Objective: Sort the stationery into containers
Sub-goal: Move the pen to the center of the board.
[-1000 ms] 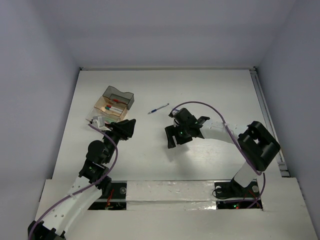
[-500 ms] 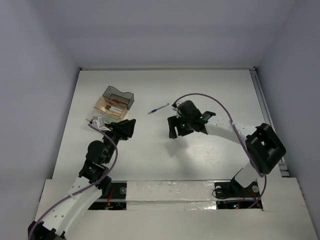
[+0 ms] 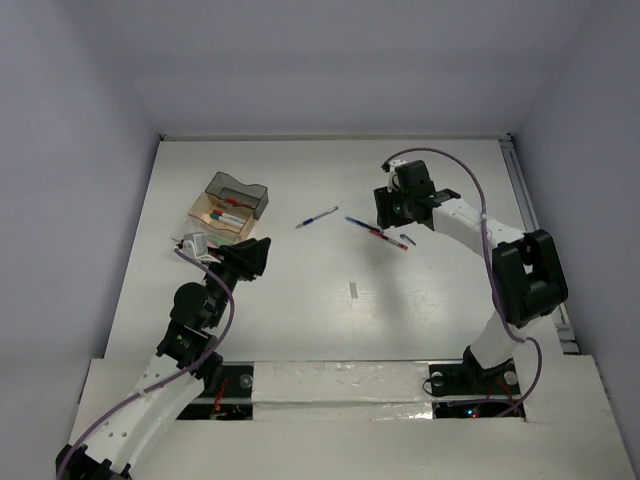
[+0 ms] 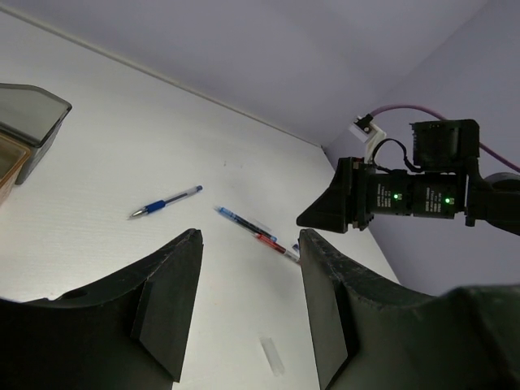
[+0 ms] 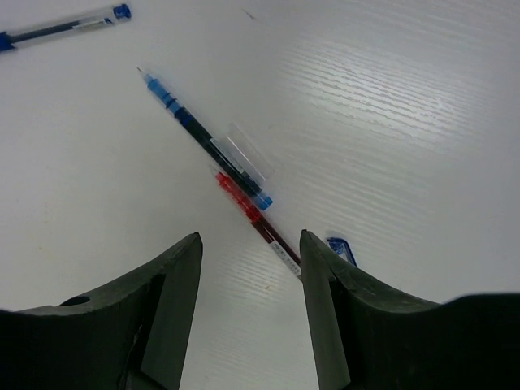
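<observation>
- Picking up one loose pen looks like the step in hand: the right gripper (image 5: 249,237) hangs over a dark-and-blue pen (image 5: 203,134) and a red pen (image 5: 256,219), which lie touching on the table (image 5: 390,122) with their ends side by side.
- To do it well, I would come down on one barrel away from the overlap, fingers straddling it crosswise, so the neighbour is not dragged along.
- Its fingers (image 5: 171,313) stand moderately apart, holding and touching nothing.
- The left gripper (image 4: 249,236) is likewise parted and empty, near the containers (image 3: 232,205), which already hold some stationery.
- Another blue pen (image 3: 317,217) lies between the containers and the pair.
- A small blue cap (image 5: 341,248) sits just beside the red pen.
</observation>
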`<state>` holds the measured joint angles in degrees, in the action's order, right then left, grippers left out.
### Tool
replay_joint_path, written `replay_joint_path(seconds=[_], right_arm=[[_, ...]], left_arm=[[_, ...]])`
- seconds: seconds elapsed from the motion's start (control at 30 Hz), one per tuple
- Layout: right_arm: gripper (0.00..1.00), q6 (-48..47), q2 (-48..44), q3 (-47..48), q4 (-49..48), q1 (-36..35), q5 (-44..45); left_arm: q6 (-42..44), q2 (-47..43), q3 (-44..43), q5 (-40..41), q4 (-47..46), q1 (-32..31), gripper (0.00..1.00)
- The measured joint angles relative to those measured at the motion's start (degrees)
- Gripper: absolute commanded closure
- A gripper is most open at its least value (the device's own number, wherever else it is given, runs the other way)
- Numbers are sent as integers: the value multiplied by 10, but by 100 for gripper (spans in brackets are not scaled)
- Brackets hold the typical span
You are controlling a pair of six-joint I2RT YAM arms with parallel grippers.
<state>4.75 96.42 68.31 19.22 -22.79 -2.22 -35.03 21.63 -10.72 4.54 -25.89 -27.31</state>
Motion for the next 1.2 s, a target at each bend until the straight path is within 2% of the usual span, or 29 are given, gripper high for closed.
replay_joint_path(seconds=[0.3,0.8,0.97,1.03,1.2], right_arm=[[43,-46,53,7,16,11,-26],[41,-51,104,14,31,9,-65],[45,-32,103,2,22,-11,-61],[51,-24,94,-11,12,-26,-54],[53,-5,80,-29,14,-79,-38]], left_arm=[[0,0,0,-1,0,0,52],[0,0,0,-4,0,0,52],[0,0,0,-4,0,0,52],[0,0,0,-4,0,0,52],[0,0,0,-4,0,0,52]])
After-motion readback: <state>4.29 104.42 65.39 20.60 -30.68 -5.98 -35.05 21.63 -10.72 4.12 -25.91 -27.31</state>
